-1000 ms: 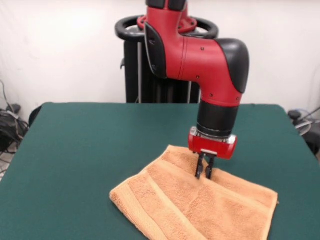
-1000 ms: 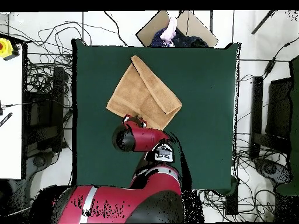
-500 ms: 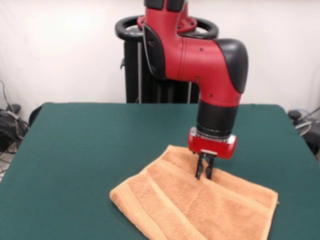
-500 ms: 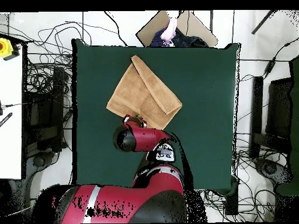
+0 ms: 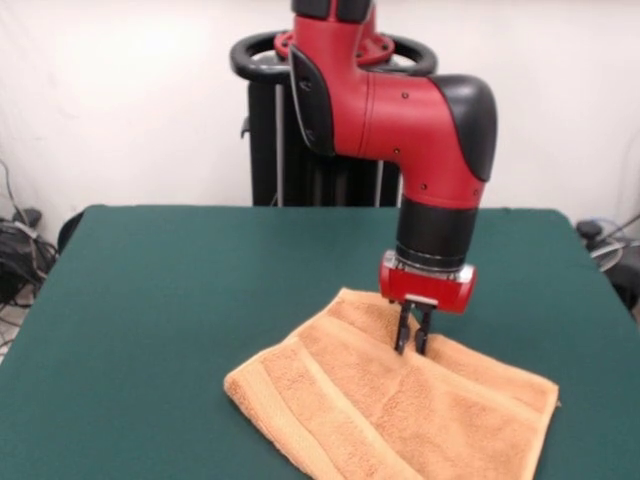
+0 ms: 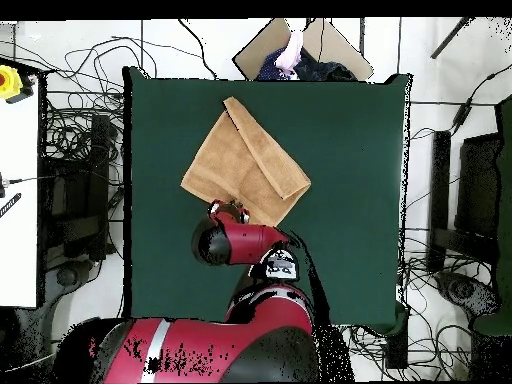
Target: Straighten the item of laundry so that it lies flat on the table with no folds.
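Orange-tan terry towel (image 5: 400, 410) sits on the dark green tabletop (image 5: 180, 300), toward the front edge in the front view and right of tabletop centre there; its near end runs out of the picture at the bottom. Lies skewed to the tabletop edges, corners pointing diagonally. A woven band stripe runs along the towel's near-left edge, and a raised fold ridge crosses the towel from that side up to the gripper. In the overhead view the towel (image 6: 245, 167) shows as a folded shape, one flap lying over the rest with a crease line running from its top corner down to the right corner, so it is not flat. Gripper (image 5: 411, 340) is down on the towel near its far edge, fingers close together and pinching a small ridge of the cloth between them. Above it the red wrist housing and the black-and-red arm (image 5: 420, 130) rise to the pedestal (image 5: 300, 150) at the far side of the tabletop. Overhead, the gripper end (image 6: 229, 211) sits at the towel's lower edge, arm covering that corner. Cables lie on the floor around the tabletop.
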Available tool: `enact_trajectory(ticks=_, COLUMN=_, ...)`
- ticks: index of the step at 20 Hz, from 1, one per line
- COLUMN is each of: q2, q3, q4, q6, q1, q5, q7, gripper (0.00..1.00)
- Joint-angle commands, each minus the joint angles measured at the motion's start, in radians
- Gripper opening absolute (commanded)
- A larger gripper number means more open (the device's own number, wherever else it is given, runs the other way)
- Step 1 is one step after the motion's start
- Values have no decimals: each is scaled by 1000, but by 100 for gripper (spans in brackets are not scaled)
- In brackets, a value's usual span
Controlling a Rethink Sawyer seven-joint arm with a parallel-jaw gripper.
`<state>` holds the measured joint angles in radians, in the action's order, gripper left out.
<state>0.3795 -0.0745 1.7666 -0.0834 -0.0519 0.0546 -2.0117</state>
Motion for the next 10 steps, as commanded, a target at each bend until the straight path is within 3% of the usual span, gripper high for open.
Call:
enact_trajectory(ticks=1, q2=-78, q3=94, q4=189, q6=83, q1=50, q5=-2, q7=-169, gripper=0)
enact_trajectory(ticks=10, q2=-83, q3=63, q4=202, q6=28, q1=101, q5=-24, q7=-180, gripper=0)
